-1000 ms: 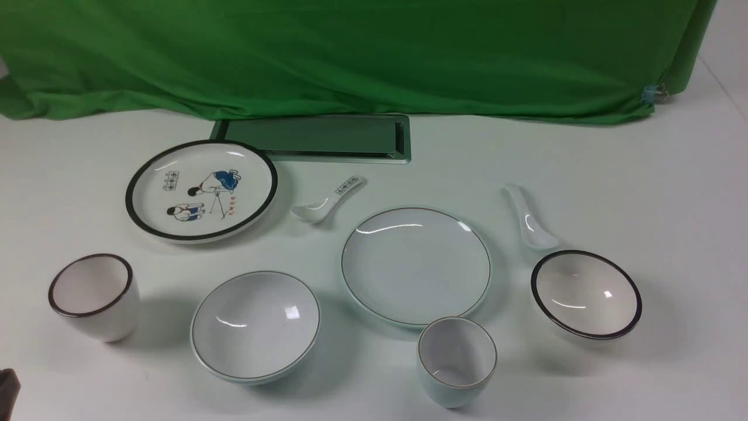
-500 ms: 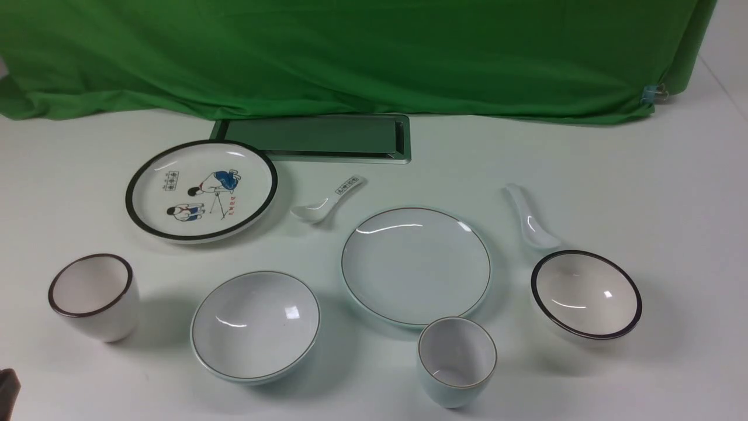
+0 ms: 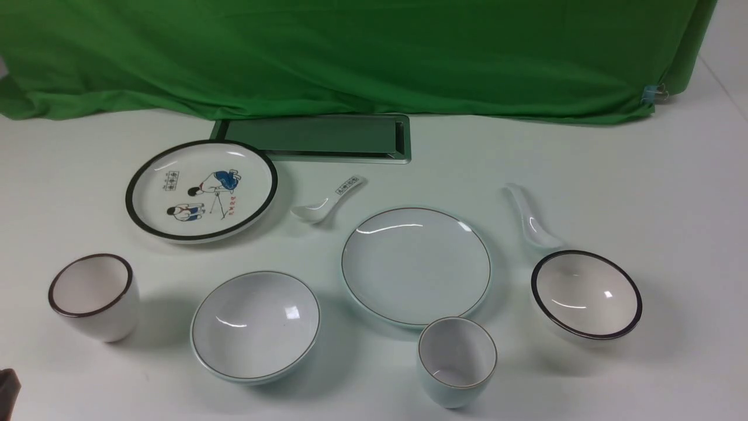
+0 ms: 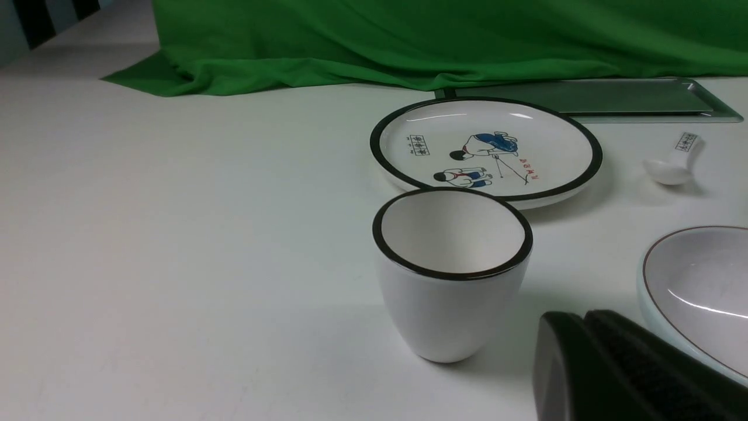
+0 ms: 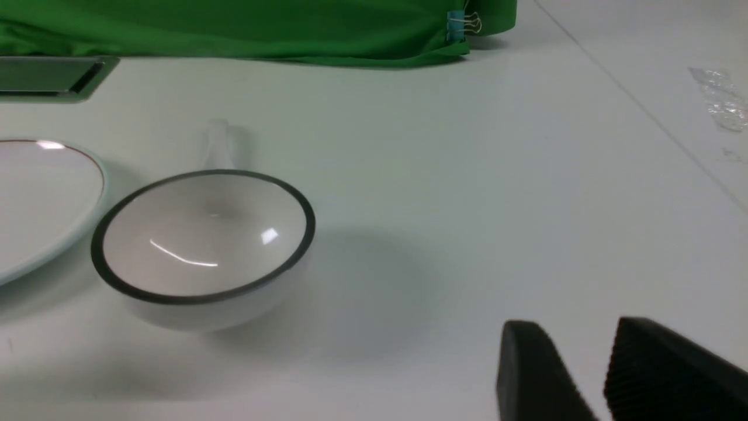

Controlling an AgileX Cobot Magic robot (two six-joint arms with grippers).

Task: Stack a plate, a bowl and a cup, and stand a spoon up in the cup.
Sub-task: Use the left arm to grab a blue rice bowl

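Looking over the table [image 3: 672, 193], you have the plain plate [image 3: 416, 266] near the middle, lying flat. The plain cup [image 3: 457, 356] stands upright just on its near side, while the plain bowl [image 3: 255, 324] sits to the left of both. Your plain spoon [image 3: 530, 219] lies right of the plate, its scoop close to the far side of the black-rimmed bowl [image 3: 586, 295]. Off to the left you see the black-rimmed cup [image 3: 93, 295], with the cartoon plate [image 3: 201, 190] beyond it and the printed spoon [image 3: 328, 200] between the two plates on the far side. Your left gripper [image 4: 584, 318] is closed, holding nothing; your right gripper [image 5: 575, 327] stands parted, with nothing between its fingers.
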